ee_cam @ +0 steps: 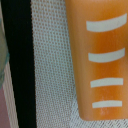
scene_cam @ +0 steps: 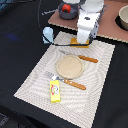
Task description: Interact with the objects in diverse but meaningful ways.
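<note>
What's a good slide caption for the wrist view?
Wrist camera close over the orange-yellow bread loaf with pale stripes, lying on the woven placemat.

No words, brands or numbers can be read anywhere: the yellow butter block [scene_cam: 55, 90] bears only a blurred red-and-white label, and the orange-yellow bread loaf [ee_cam: 97, 55] carries four plain white stripes.

We see our arm [scene_cam: 90, 15] reaching straight down, its white wrist block upright, with the gripper [scene_cam: 82, 42] low at the mat's [scene_cam: 75, 95] far edge, and its jaws too hidden to judge.
</note>
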